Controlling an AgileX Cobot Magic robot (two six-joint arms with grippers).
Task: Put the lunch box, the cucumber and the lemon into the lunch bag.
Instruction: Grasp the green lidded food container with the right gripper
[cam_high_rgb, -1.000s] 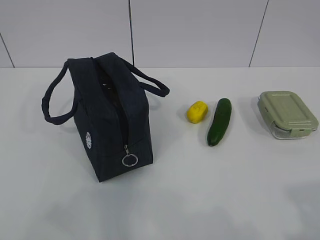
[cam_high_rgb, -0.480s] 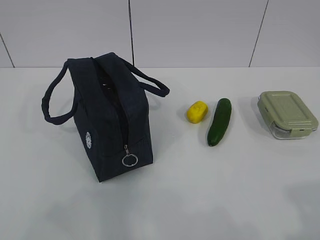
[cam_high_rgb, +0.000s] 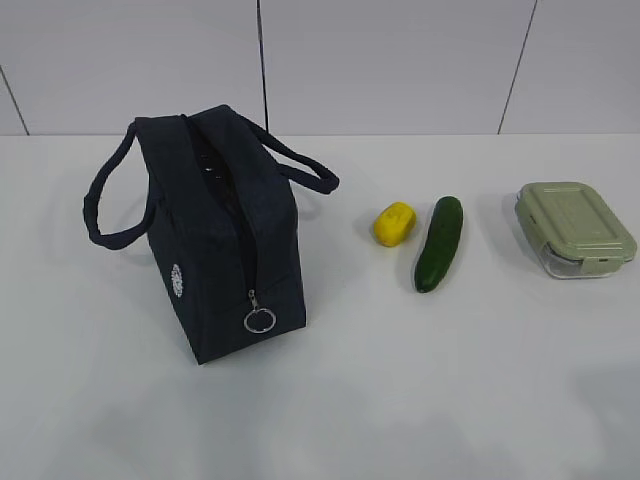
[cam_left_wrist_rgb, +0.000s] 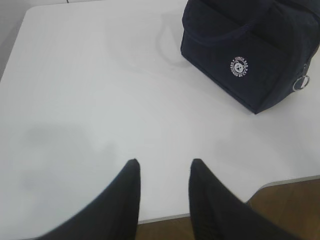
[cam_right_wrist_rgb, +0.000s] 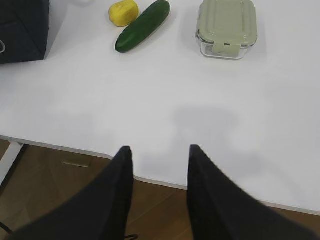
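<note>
Currently the lunch bag (cam_high_rgb: 222, 235) stands upright on the left half of the tabletop (cam_high_rgb: 400, 400), its zipper ring pull (cam_high_rgb: 260, 320) hanging at the near end. Toward the right edge sit the lemon (cam_high_rgb: 394, 223), the cucumber (cam_high_rgb: 440, 243) just beside it, and the lunch box (cam_high_rgb: 576, 228) farthest right, lid on. Both the left end effector (cam_left_wrist_rgb: 164, 167) and the right end effector (cam_right_wrist_rgb: 160, 152) hover spread and empty over the tabletop's near edge.

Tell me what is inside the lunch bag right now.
Nothing can be confirmed: the lunch bag shows only a narrow dark slit along its top. The lemon, cucumber and lunch box all still lie outside on the table.
</note>
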